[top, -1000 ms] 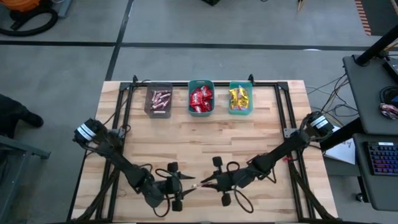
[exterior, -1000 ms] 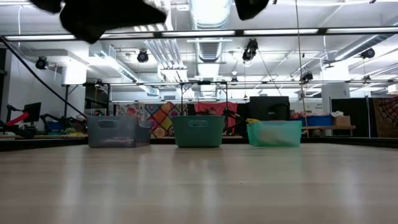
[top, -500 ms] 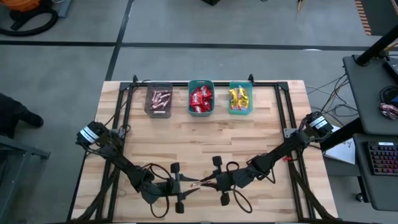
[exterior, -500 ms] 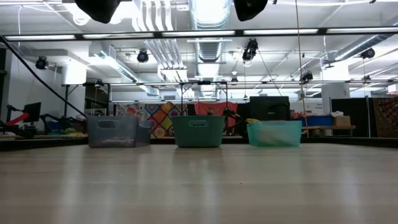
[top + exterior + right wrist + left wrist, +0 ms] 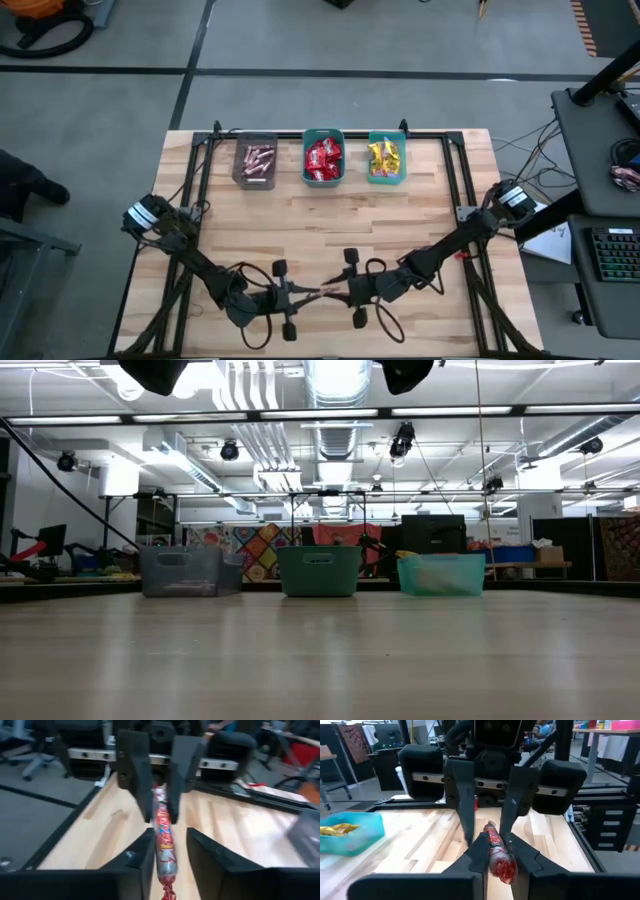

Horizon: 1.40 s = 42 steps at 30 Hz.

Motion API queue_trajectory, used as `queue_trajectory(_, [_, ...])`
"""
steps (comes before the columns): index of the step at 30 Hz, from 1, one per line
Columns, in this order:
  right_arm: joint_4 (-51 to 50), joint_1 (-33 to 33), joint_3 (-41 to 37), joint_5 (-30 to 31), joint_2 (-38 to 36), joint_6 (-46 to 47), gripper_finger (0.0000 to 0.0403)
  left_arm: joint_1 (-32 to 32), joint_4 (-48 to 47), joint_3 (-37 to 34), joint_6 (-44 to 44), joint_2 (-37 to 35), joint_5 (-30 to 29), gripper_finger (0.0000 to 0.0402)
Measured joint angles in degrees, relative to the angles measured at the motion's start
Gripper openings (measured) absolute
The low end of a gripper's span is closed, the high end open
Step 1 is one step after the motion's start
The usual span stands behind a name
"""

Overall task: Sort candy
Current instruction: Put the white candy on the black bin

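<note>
A pinkish-red stick candy hangs level above the table's near middle, between my two grippers, which face each other. My left gripper comes from the table's left and is shut on the stick. My right gripper comes from the right; its fingers stand apart on either side of the stick's other end. At the far edge stand a grey bin of pink sticks, a teal bin of red packets and a teal bin of yellow packets. My left gripper pinches the stick's left end between its two fingers. The fingers come level from the table's left and lie along the stick. The stick is level and clear of the table. My right gripper: a gap shows beside the stick's right end; whether one finger still touches it, I cannot tell.
The three bins stand in a row in the low view: the grey bin, the middle teal bin and the right teal bin. Bare wooden tabletop lies between the bins and the grippers. A black frame borders the table.
My left gripper has turned toward the right gripper and come up to the stick that the right gripper holds out; its fingers now reach the stick's left end. The stick has stayed in place, level above the table.
</note>
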Motion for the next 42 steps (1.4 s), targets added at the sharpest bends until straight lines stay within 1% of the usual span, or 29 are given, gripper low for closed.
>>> queue_trajectory(2, [-0.7, 0.0, 0.0, 2.55, -0.8, 0.11, 0.0121, 0.07, -0.52, 0.0, 0.25, -0.71, -0.55, 0.0018])
queue_trajectory(4, [-0.91, 0.02, 0.0, 6.28, -1.76, 0.31, 0.0141, 0.12, -2.77, 0.0, 0.5, -2.02, -2.38, 0.0016])
queue_trajectory(7, [-2.5, 0.02, 0.01, 12.27, -4.1, 1.75, 0.0162, 0.36, -10.86, 0.0, -0.65, -5.66, -6.76, 0.0015])
queue_trajectory(10, [-5.8, -0.18, 0.09, 14.57, -7.54, 6.4, 0.0169, 1.42, -24.66, 0.0, -3.63, -11.7, -11.71, 0.0014])
queue_trajectory(13, [-9.39, -0.37, 0.11, 15.18, -10.06, 10.18, 0.0169, 4.35, -44.97, 0.03, -11.55, -19.66, -13.11, 0.0013])
queue_trajectory(16, [-11.53, -0.48, 0.11, 15.24, -11.42, 12.25, 0.0171, 10.27, -66.52, 0.04, -22.71, -27.34, -13.06, 0.0013])
queue_trajectory(18, [-11.9, -0.48, 0.11, 15.26, -11.6, 13.6, 0.0171, 16.29, -80.19, 0.02, -29.33, -31.65, -11.03, 0.0012])
queue_trajectory(20, [-12.02, -0.48, 0.11, 15.23, -11.51, 14.36, 0.0171, 24.09, -89.66, 0.01, -33.11, -34.95, -8.21, 0.0012])
queue_trajectory(22, [-12.2, -0.48, 0.11, 15.19, -11.45, 14.94, 0.0171, 33.27, -94.61, -0.3, -33.31, -37.42, -5.83, 0.0012])
queue_trajectory(24, [-12.94, -0.69, 0.11, 15.23, -11.37, 16.37, 0.0171, 43.45, -94.82, -1.15, -29.74, -39.32, -3.07, 0.0013])
queue_trajectory(26, [-13.29, -0.74, 0.09, 15.21, -11.26, 16.79, 0.0171, 53.53, -90.64, -2.49, -23.09, -40.44, 2.5, 0.0015])
queue_trajectory(28, [-13.3, -0.74, 0.09, 15.21, -11.23, 16.77, 0.0171, 62.91, -83.76, -4.34, -15.9, -40.82, 11.29, 0.0019])
queue_trajectory(29, [-13.31, -0.77, 0.09, 15.26, -11.23, 16.76, 0.0171, 66.93, -79.9, -5.34, -13.0, -40.79, 16.57, 0.0021])
queue_trajectory(32, [-14.41, -1.23, 0.06, 15.22, -11.23, 16.77, 0.0171, 76.73, -69.4, -8.28, -7.49, -40.0, 32.12, 0.0027])
queue_trajectory(33, [-14.82, -1.43, 0.03, 15.22, -11.23, 16.77, 0.0171, 79.15, -67.9, -8.89, -7.16, -39.57, 35.89, 0.0029])
queue_trajectory(34, [-15.14, -1.67, 0.02, 15.23, -11.23, 16.79, 0.0171, 80.99, -67.19, -9.29, -7.14, -39.17, 38.13, 0.0032])
queue_trajectory(35, [-15.48, -1.83, 0.02, 15.23, -11.23, 16.94, 0.0171, 82.35, -66.96, -9.61, -7.27, -38.92, 38.96, 0.0036])
queue_trajectory(37, [-16.82, -2.19, 0.0, 15.28, -11.23, 16.96, 0.0171, 83.26, -66.68, -10.52, -6.88, -38.73, 38.94, 0.0046])
queue_trajectory(42, [-19.63, -3.46, -0.02, 15.19, -11.23, 16.96, 0.0171, 82.93, -65.99, -11.69, -4.5, -38.68, 38.7, 0.0085])
